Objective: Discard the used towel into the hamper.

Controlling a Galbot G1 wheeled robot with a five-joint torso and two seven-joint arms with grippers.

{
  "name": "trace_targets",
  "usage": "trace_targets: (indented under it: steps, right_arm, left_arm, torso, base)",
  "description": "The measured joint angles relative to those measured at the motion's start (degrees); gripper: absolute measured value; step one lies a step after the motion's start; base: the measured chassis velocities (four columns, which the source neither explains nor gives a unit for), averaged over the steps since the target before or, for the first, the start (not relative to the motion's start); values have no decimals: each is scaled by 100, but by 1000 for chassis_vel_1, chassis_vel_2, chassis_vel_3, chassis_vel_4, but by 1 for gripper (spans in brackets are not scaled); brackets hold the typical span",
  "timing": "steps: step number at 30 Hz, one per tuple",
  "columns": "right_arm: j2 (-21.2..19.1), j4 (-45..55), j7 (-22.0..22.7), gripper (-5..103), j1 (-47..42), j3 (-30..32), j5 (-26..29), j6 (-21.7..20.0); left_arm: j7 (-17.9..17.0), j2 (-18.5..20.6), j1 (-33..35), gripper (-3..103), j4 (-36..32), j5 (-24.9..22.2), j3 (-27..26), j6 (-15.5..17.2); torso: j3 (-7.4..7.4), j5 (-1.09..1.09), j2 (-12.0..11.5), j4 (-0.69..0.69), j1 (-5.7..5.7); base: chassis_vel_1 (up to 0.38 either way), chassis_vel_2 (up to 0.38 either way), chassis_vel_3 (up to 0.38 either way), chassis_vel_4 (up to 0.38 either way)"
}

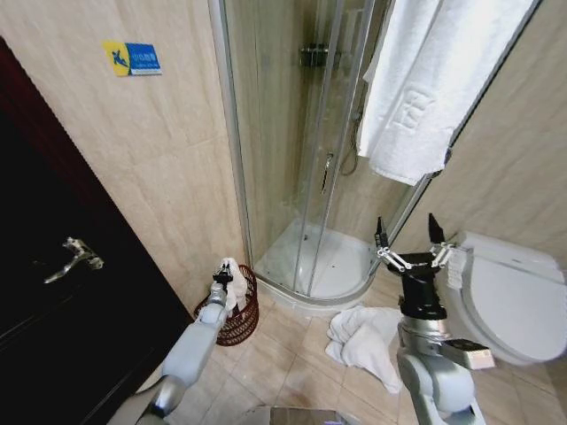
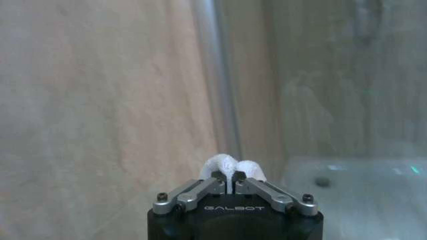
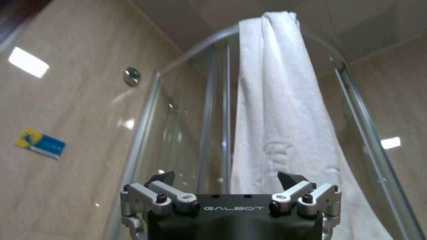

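Observation:
A small white used towel (image 1: 233, 266) is pinched in my left gripper (image 1: 223, 278), which is shut on it right over the rim of the hamper (image 1: 244, 320). The hamper is a dark reddish-brown open-weave basket standing on the floor against the wall beside the shower. In the left wrist view the towel (image 2: 230, 164) bulges out past the closed left gripper (image 2: 229, 181). My right gripper (image 1: 407, 232) is raised beside the toilet, open and holding nothing. The right wrist view shows the right gripper (image 3: 225, 177) with its fingers wide apart.
A crumpled white towel (image 1: 368, 336) lies on the floor tiles by the shower tray. A large white towel (image 1: 425, 80) hangs over the glass shower enclosure (image 1: 301, 133). A toilet (image 1: 514, 292) stands at the right, and a dark door (image 1: 53, 292) with a lever handle at the left.

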Motion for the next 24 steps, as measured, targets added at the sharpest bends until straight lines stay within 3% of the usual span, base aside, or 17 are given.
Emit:
trace_targets:
  steps: [6, 12, 16, 18, 20, 21, 23, 24]
  right_arm:
    - [138, -57, 27, 100, -37, -40, -134, 31]
    - [223, -20, -140, 100, -81, -51, -142, 62]
    - [191, -58, -209, 100, -91, -50, -143, 153]
    - [187, -58, -210, 100, -98, -50, -143, 159]
    - [213, -57, -223, 100, -162, -49, -149, 217]
    - [270, -29, -283, 100, -273, -51, -188, 287]
    - [304, 17, -329, 100, -360, -63, -202, 309]
    - [328, 68, -367, 100, -450, -84, -216, 316]
  left_arm:
    - [96, 35, -319, 2, 638, 138, 483, 184]
    - [35, 106, -437, -1, 788, 248, 699, 429]
    - [-70, 83, -502, 14, 1018, 462, 703, 521]
    - [-81, 73, -513, 14, 1057, 477, 698, 523]
    - [-178, 9, -557, 24, 1216, 539, 676, 600]
    - [-202, 7, -556, 36, 1206, 531, 695, 653]
    - [-203, 7, -551, 36, 1195, 527, 708, 667]
    - [-203, 7, -546, 41, 1188, 526, 721, 690]
  torso:
    - [0, 1, 0, 0, 0]
    - [0, 1, 0, 0, 0]
    - [0, 1, 0, 2, 0]
    - [0, 1, 0, 2, 0]
    - [0, 0, 0, 1, 0]
    - [0, 1, 0, 1, 0]
    - [0, 2, 0, 0, 0]
    - [0, 0, 0, 0, 0]
  base:
    - [0, 0, 0, 0]
    - [0, 0, 0, 0]
    - [0, 0, 0, 0]
    - [0, 0, 0, 0]
    - [0, 0, 0, 0]
    - [0, 0, 0, 0]
    - [0, 0, 0, 0]
    - [0, 0, 0, 0]
